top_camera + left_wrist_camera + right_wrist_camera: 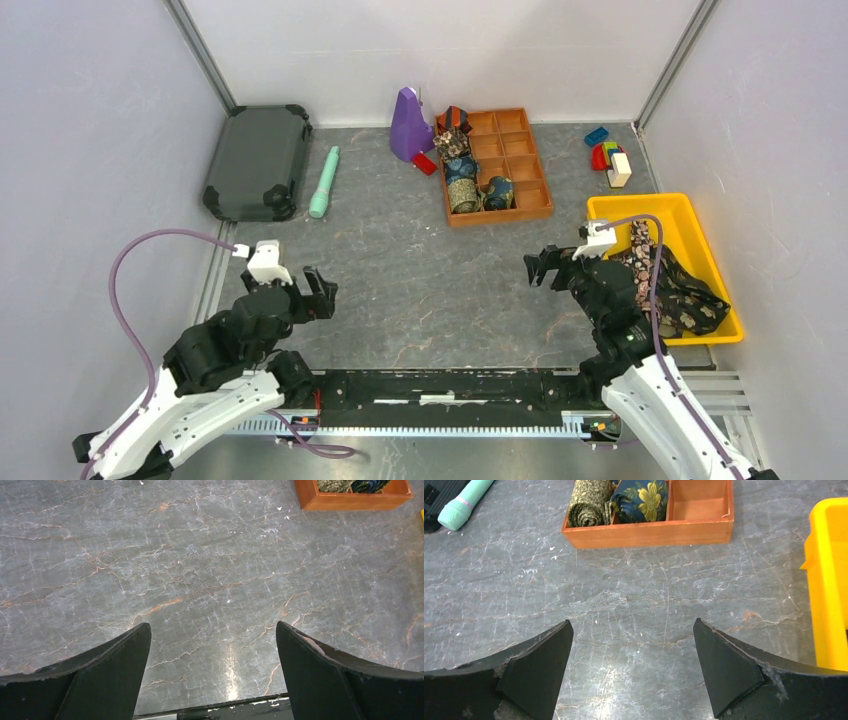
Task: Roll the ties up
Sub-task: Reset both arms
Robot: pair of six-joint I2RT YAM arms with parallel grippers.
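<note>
Black rail and both arm bases sit along the near edge, and from them the two arms reach a short way over the grey marbled table. The left gripper hangs over the near-left part of the surface, jaws spread wide with nothing between them; its wrist view shows only bare tabletop between the fingers. The right gripper is just as wide and just as empty, and points toward the far edge.

Loose ties lie heaped in the yellow bin against the right edge. One patterned strip runs roughly from far to near along the bin's inner side, and the rest is bunched toward the near-right corner. The heap lies to the right of the right gripper, beside its wrist and not ahead of its jaws, so I judge that the right arm, plainly the nearer one, must swing right and come down across the strip's length.

Rolled ties fill the left column of the wooden compartment tray toward the far edge. An olive roll and a navy roll with a gold flower sit in its nearest cells. A mint-green torch lies far left, well apart.
</note>
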